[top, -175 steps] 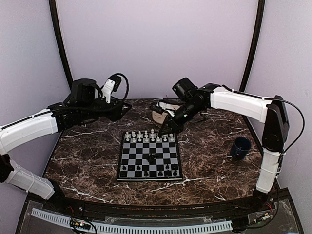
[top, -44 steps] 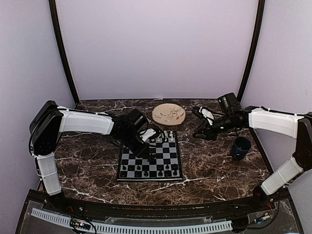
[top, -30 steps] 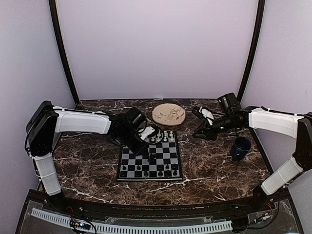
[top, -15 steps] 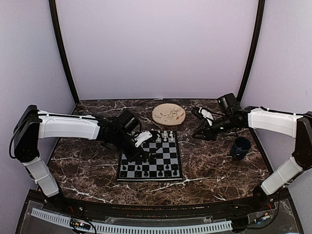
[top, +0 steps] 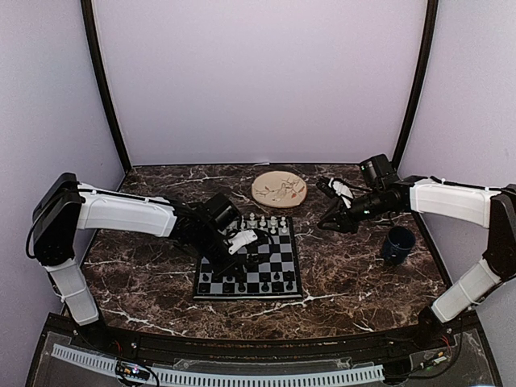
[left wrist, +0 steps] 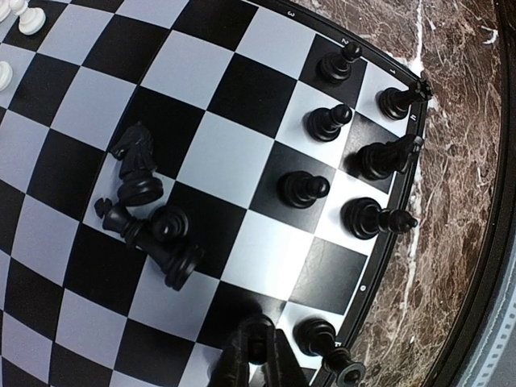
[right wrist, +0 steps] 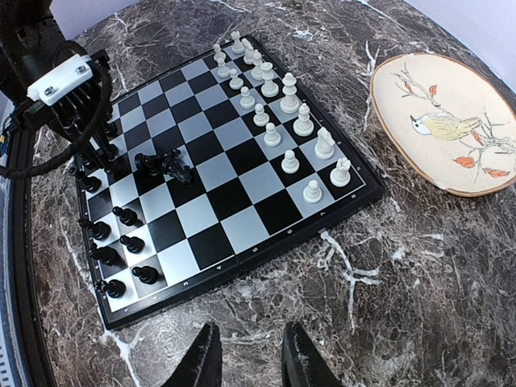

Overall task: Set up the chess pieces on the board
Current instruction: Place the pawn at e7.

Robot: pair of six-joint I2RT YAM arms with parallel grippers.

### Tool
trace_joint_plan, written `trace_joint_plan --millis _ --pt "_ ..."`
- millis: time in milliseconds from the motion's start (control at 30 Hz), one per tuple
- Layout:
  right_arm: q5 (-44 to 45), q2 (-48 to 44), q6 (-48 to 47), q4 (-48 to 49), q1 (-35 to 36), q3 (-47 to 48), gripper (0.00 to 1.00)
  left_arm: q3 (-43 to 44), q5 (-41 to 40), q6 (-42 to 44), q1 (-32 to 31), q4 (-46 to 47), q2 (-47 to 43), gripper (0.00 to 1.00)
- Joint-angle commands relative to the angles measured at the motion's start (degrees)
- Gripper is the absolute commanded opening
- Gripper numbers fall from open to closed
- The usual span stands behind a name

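Marble tabletop (top: 137, 274) gives us open room at 9 o'clock. Our left gripper (left wrist: 255, 359) hovers near the 6 o'clock edge of the board (top: 247, 295), among black chess pieces (left wrist: 302, 188). Its fingers are nearly together, and we cannot tell if they grip anything. Our right gripper (right wrist: 250, 363), at 2 o'clock, gapes empty.

Sixteen white pieces (right wrist: 289, 85), one board (right wrist: 234, 201), plate (right wrist: 403, 76), mug (top: 397, 243).

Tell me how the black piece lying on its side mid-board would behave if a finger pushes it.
The lying piece would probably roll in an arc, since its round base looks wider than its head. It seems small and glossy, so likely light and slippery. It may knock the knight beside it.
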Motion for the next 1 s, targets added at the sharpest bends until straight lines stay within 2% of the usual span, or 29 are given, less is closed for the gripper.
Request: trace_joint_plan --millis 0,333,767,967 --pt "-0.6 0.5 -0.6 0.9 -0.5 0.0 0.27 0.2 -0.4 0.9 -0.5 -1.1 0.4 0.07" --pt "-0.6 0.7 -0.8 0.9 -0.5 -0.1 0.27 -0.1 -2.0 1.2 -0.9 -1.2 1.2 0.08" --pt "-0.9 1.1 -0.8 0.6 -0.4 0.1 0.27 2.4 -3.3 -0.1 -1.1 -2.7 -2.0 0.30" --pt "-0.9 1.3 -0.9 0.5 -0.5 0.3 0.27 5.0 -4.5 -4.0 -1.1 -1.5 -2.8 0.36"
